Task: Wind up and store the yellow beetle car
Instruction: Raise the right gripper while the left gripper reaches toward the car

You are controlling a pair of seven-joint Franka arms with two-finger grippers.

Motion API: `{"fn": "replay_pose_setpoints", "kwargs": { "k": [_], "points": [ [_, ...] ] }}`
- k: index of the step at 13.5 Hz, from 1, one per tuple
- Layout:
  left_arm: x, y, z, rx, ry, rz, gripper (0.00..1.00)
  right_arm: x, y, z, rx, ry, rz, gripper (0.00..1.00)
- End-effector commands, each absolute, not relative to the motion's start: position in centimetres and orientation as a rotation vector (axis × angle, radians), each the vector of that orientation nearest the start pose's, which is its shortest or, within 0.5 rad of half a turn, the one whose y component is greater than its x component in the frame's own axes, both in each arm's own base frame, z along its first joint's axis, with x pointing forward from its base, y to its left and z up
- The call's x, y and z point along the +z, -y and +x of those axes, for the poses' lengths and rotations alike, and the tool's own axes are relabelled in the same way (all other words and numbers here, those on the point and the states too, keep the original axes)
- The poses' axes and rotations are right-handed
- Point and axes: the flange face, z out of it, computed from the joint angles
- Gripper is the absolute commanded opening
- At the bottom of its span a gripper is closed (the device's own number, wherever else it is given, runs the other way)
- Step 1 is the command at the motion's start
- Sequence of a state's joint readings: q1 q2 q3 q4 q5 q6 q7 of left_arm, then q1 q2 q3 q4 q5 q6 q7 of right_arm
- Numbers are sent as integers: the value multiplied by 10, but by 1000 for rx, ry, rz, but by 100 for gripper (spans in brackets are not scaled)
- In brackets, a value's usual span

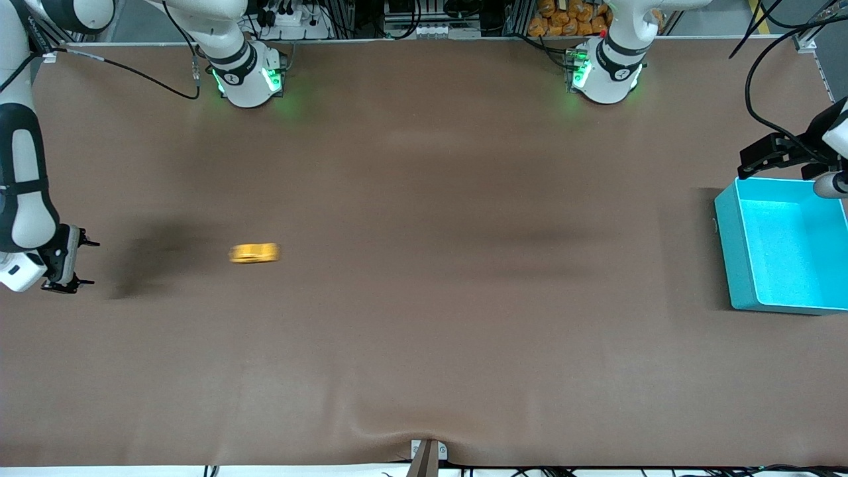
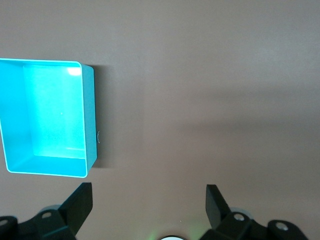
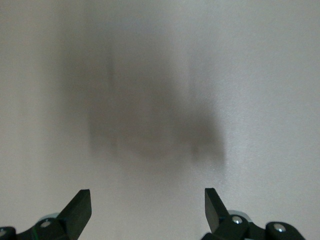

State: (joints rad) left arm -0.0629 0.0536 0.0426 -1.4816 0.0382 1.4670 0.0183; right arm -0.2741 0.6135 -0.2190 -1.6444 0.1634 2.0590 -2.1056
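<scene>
The yellow beetle car [image 1: 254,253] shows as a motion-blurred yellow streak on the brown table, toward the right arm's end, with nothing touching it. My right gripper [image 1: 85,263] hangs open at that end of the table, well apart from the car; its wrist view shows only bare table between the spread fingers [image 3: 80,206]. The teal bin [image 1: 788,245] stands with nothing in it at the left arm's end. My left gripper [image 2: 149,200] is open beside the bin [image 2: 50,117], with nothing between its fingers, and the arm waits there.
Both robot bases [image 1: 246,76] [image 1: 604,73] stand along the table's edge farthest from the front camera. A black cable [image 1: 142,74] lies by the right arm's base. A small bracket [image 1: 427,454] sits at the table's nearest edge.
</scene>
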Motion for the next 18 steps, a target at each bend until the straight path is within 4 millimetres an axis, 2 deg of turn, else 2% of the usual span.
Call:
{"fn": "replay_pose_setpoints", "kwargs": {
  "k": [1,14,17,18],
  "points": [
    [632,7,552,105,-54,-3111,100,259,295,608,13,2017,-2139,100],
    [628,6,553,119,-49,-3110,100,259,304,603,-6,1985,-2156,100],
    [597,-1,553,216,-3,-3101,100,260,303,604,-8,1986,-2156,100],
    [577,-15,555,264,90,-3097,100,261,301,604,-9,1987,-2154,100]
  ]
}}
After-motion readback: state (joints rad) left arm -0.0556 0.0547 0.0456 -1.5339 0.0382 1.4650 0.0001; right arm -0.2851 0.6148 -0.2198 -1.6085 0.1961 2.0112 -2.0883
